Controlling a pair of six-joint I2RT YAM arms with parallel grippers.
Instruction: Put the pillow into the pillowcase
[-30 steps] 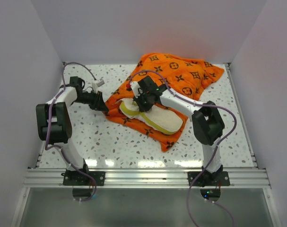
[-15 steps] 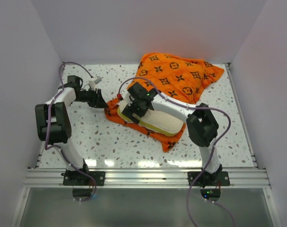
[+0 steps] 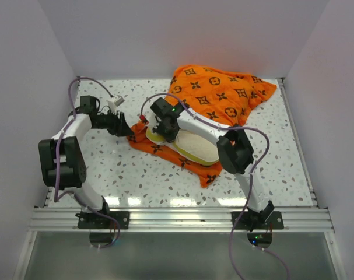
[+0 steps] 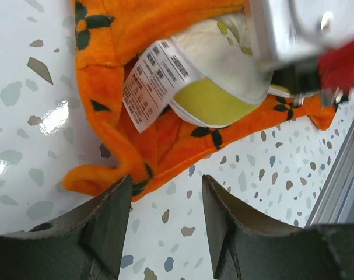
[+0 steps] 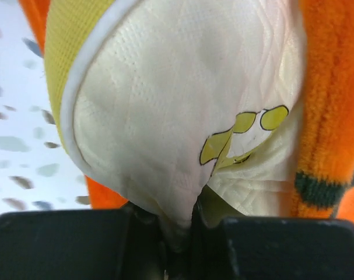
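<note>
The right gripper (image 5: 178,224) is clenched on a pinch of the pillow (image 5: 165,116) at its left end. The left gripper (image 4: 165,201) stands parted, nothing between its fingers (image 4: 107,219), tips just beside the pillowcase (image 4: 159,146) hem. The pillow lies on the pillowcase's near flap, mid-table (image 3: 136,169); the rest bunches toward the far edge.

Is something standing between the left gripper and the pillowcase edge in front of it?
Nothing visible does. The left gripper is open, and the orange hem of the pillowcase lies right at its fingertips on the table. The white care label sits farther along that hem, beside the pillow, not in the way.
</note>
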